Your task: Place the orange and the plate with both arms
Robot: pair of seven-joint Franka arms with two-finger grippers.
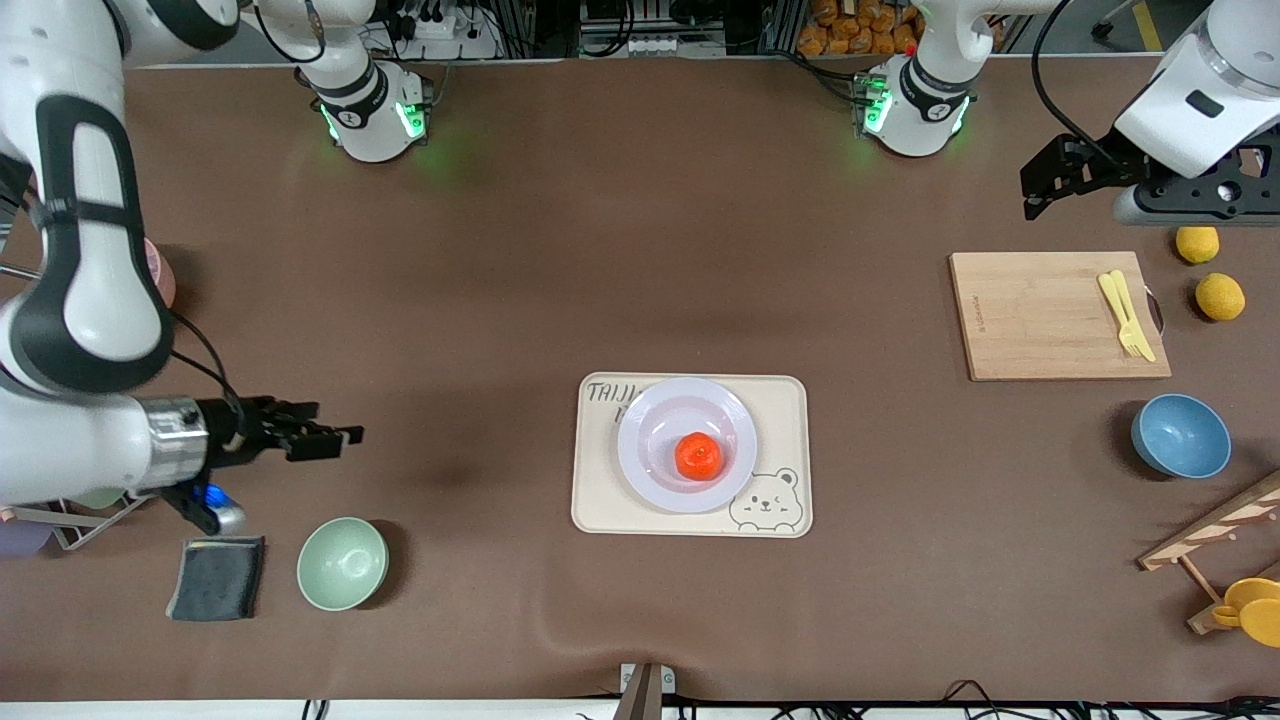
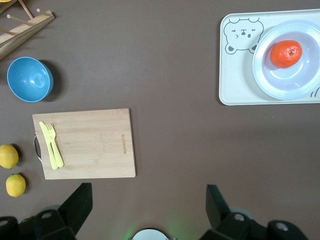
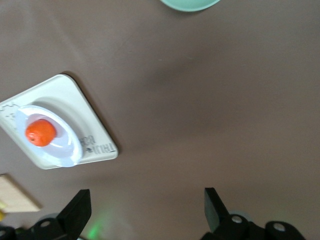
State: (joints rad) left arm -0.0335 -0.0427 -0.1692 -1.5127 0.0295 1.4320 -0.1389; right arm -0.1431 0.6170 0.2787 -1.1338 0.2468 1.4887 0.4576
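Note:
The orange (image 1: 699,456) lies in the middle of the pale lavender plate (image 1: 650,418), which stands on the cream bear-print tray (image 1: 594,500) at the table's middle. Both also show in the left wrist view, orange (image 2: 286,53) and plate (image 2: 280,85), and in the right wrist view, orange (image 3: 40,132) and plate (image 3: 67,147). My right gripper (image 1: 340,436) is open and empty, up over bare table toward the right arm's end. My left gripper (image 1: 1040,190) is open and empty, up over the table near the left arm's end, above the wooden board's farther side.
A wooden cutting board (image 1: 1040,315) with a yellow fork and knife (image 1: 1126,314), two lemons (image 1: 1220,296) and a blue bowl (image 1: 1181,436) lie toward the left arm's end. A green bowl (image 1: 342,563) and a dark cloth (image 1: 217,578) lie toward the right arm's end.

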